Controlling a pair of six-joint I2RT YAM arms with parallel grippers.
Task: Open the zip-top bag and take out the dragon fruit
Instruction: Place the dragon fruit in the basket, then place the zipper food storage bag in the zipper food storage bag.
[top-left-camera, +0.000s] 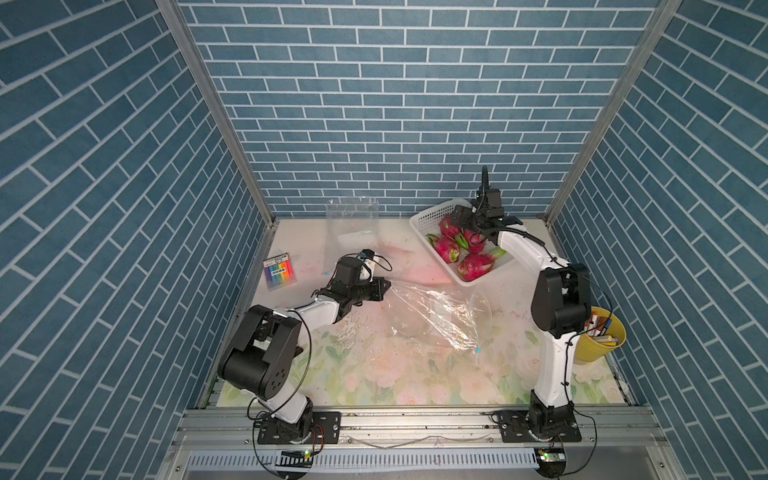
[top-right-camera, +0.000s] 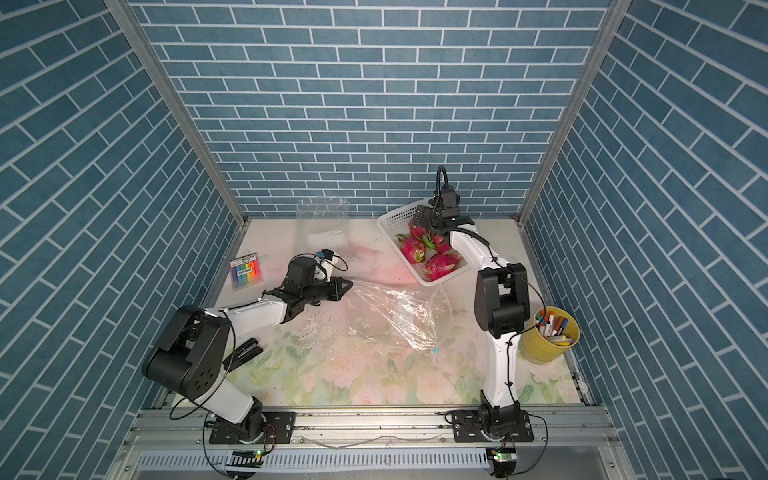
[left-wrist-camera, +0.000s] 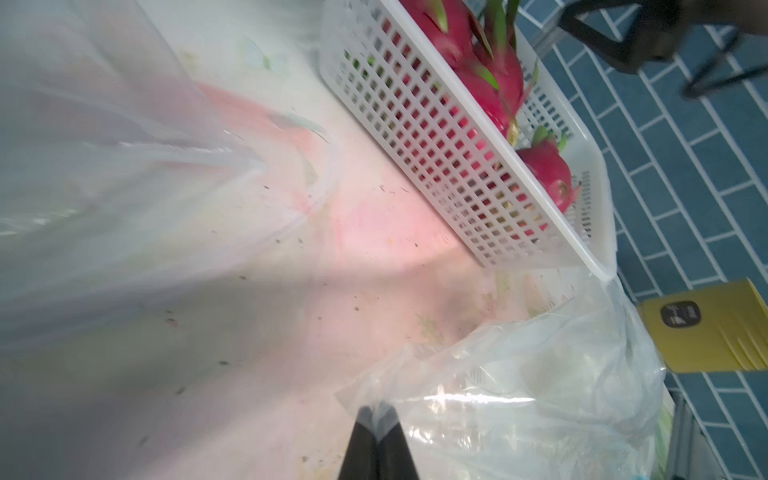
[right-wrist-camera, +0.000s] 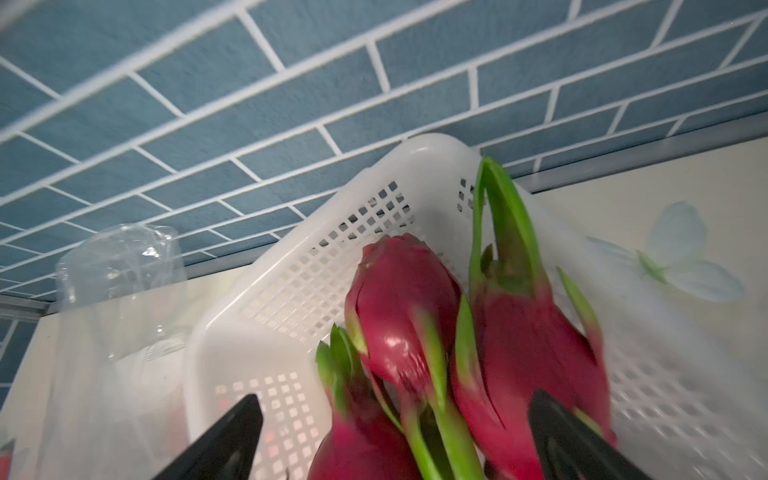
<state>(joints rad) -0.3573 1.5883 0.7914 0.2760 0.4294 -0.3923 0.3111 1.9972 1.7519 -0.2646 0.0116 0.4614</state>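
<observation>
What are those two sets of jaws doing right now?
Left gripper: shut, pinching the plastic bag.
Right gripper: open, holding nothing, over the dragon fruit in the basket.

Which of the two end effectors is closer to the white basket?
Right. The right end effector hangs open just above the dragon fruit in the basket; the left end effector is off to its side, pinching the bag by a corner.
</observation>
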